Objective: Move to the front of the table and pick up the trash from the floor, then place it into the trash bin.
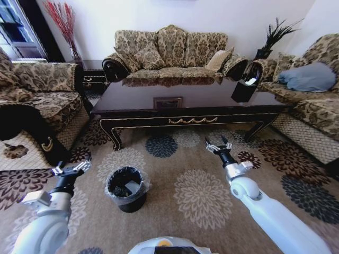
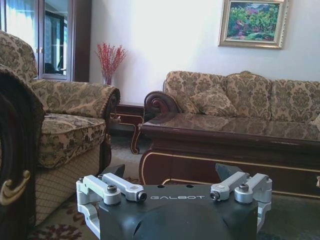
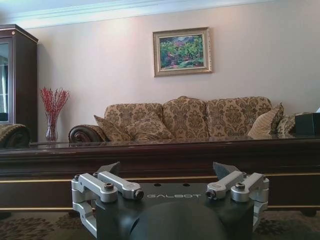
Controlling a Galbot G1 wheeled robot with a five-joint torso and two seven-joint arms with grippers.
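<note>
A: Head view. Table at 12 o'clock, long axis running 9 to 3. Bin on the rug just this side of it, near 10 o'clock from the base.
B: Claws?
A: Left claw at 9 o'clock of the bin, right claw out at its 2 o'clock. Both spread wide, nothing held. Left is nearer the bin.
B: Trash?
A: None on the visible rug. Something pale sits inside the bin; can't tell what.
B: Left wrist view?
A: Left claw open, empty, pointing at the table's left end, armchair beside it.
B: Right wrist?
A: Right claw open, empty, square to the table front. No litter between claw and apron.
</note>
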